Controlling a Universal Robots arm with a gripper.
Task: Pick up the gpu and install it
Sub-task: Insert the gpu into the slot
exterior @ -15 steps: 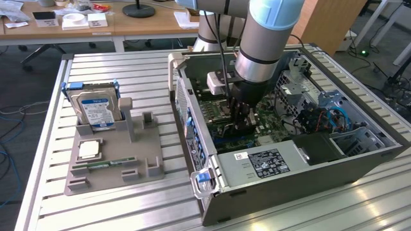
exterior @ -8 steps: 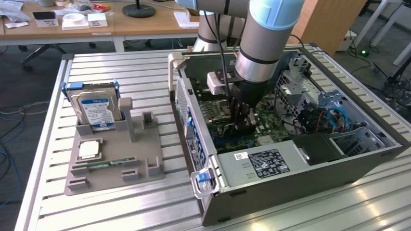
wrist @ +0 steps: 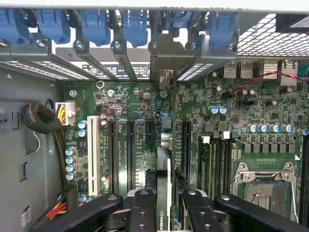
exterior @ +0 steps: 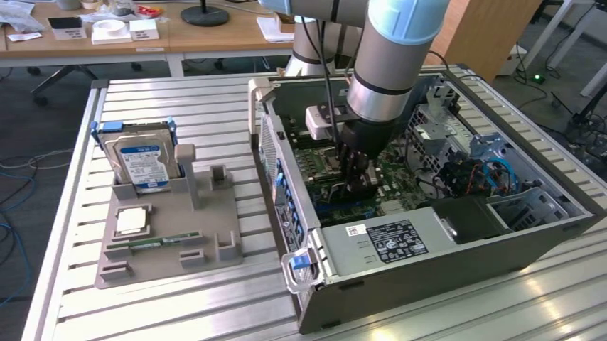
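Note:
The gpu (wrist: 163, 166) is seen edge-on in the wrist view, a thin dark card with a logo near the fingers. Its metal end bracket (wrist: 166, 55) stands against the case's rear slot openings. The card hangs upright over the motherboard (wrist: 130, 104), in line with the black expansion slots (wrist: 131, 152). Whether it is seated I cannot tell. My gripper (wrist: 168, 205) is shut on the card, one black finger (wrist: 141, 210) on each side. In the exterior view the gripper (exterior: 354, 181) reaches down into the open computer case (exterior: 427, 273), low over the motherboard.
Blue slot latches (wrist: 94, 24) line the case's rear wall. A CPU socket (wrist: 263, 183) and a white slot (wrist: 92, 147) flank the card. Beside the case, a grey holder (exterior: 204, 220) carries a silver hard drive (exterior: 142, 160), a RAM stick (exterior: 156, 242) and a chip (exterior: 131, 222). A power supply (exterior: 399, 238) fills the near corner.

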